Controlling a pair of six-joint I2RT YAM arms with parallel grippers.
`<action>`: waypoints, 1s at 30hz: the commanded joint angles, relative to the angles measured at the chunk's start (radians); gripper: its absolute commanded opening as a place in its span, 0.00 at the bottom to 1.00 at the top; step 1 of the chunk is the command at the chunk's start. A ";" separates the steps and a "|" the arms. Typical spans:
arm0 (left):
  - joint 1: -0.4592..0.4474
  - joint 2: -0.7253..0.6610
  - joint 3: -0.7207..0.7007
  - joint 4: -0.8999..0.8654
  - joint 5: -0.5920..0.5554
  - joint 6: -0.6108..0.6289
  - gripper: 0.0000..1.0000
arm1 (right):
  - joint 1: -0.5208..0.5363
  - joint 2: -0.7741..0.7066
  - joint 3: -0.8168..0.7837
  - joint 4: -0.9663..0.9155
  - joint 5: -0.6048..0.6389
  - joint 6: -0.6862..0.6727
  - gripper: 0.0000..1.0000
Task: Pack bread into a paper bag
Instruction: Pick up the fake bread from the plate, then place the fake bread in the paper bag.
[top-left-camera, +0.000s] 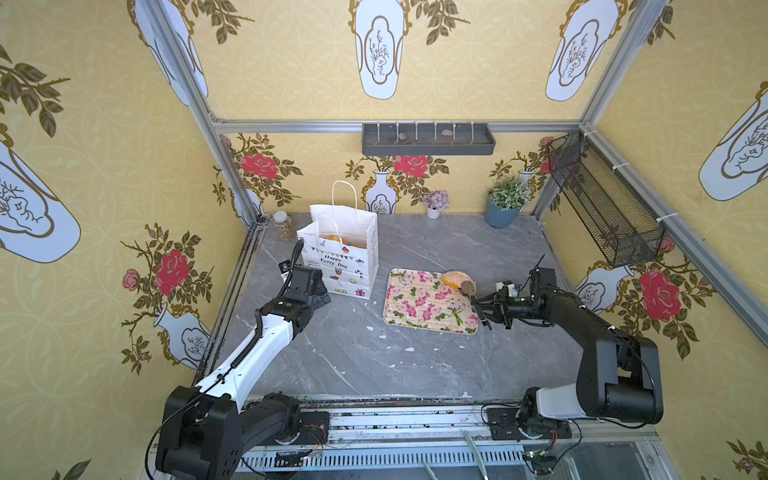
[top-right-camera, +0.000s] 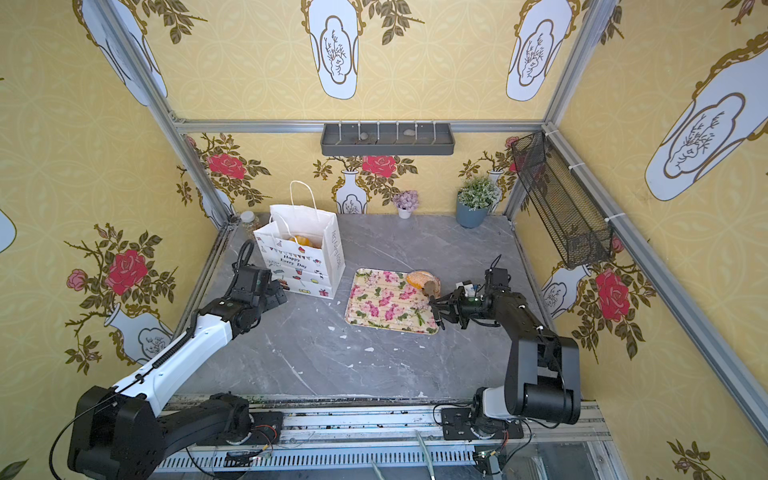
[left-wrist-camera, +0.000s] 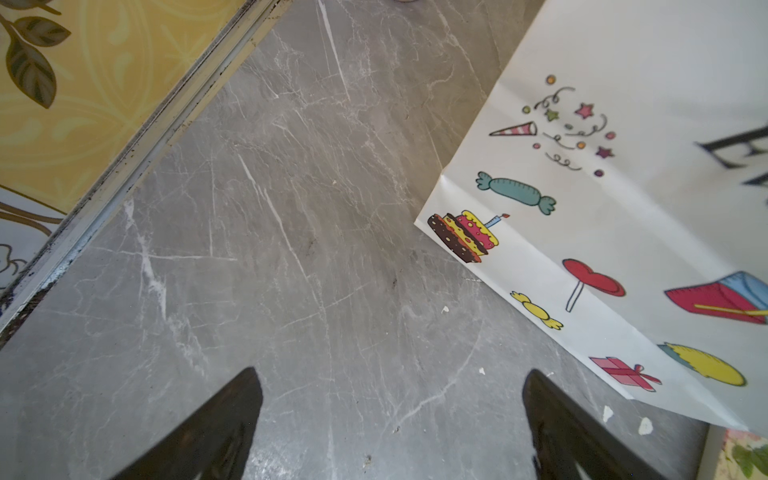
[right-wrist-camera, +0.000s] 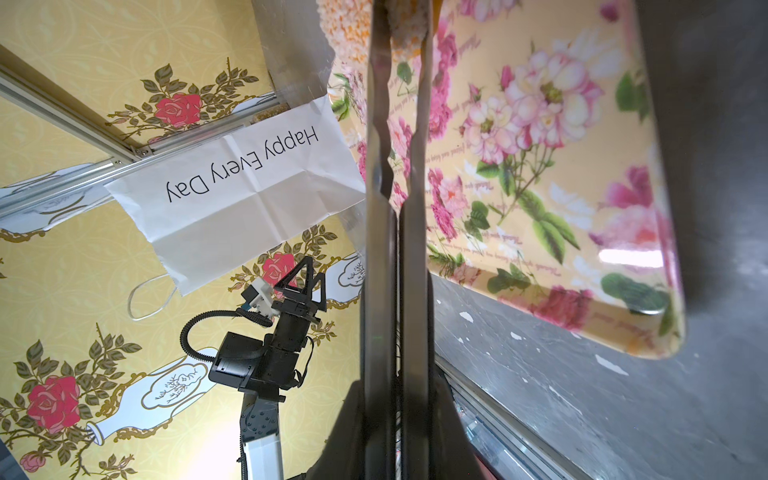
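The white paper bag (top-left-camera: 347, 259) (top-right-camera: 301, 257) stands open at the back left, with an orange piece of bread (top-left-camera: 333, 239) showing inside. More bread (top-left-camera: 454, 277) (top-right-camera: 417, 277) lies at the far right corner of the floral tray (top-left-camera: 419, 303). My right gripper (top-left-camera: 484, 311) (right-wrist-camera: 397, 390) is shut on metal tongs (right-wrist-camera: 380, 174), whose tips pinch the bread (top-left-camera: 468, 286) (right-wrist-camera: 405, 25). My left gripper (left-wrist-camera: 390, 415) (top-left-camera: 322, 297) is open and holds nothing. It hangs low over the table beside the bag's (left-wrist-camera: 623, 208) front corner.
A jar (top-left-camera: 284, 226) stands behind the bag in the back left corner. Two potted plants (top-left-camera: 435, 203) (top-left-camera: 505, 203) sit along the back wall. A grey shelf (top-left-camera: 428, 139) and a black mesh basket (top-left-camera: 602, 199) hang on the walls. White crumbs dot the grey marble table (top-left-camera: 395, 365).
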 joint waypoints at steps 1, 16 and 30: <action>0.000 -0.004 -0.004 0.005 -0.005 -0.016 0.99 | 0.008 -0.036 0.025 -0.046 -0.003 -0.013 0.05; 0.000 -0.016 0.000 -0.002 -0.006 -0.015 0.99 | 0.300 -0.064 0.405 -0.074 0.097 0.051 0.03; 0.000 -0.020 0.011 -0.013 -0.016 -0.009 0.99 | 0.534 0.133 0.739 0.005 0.134 0.063 0.03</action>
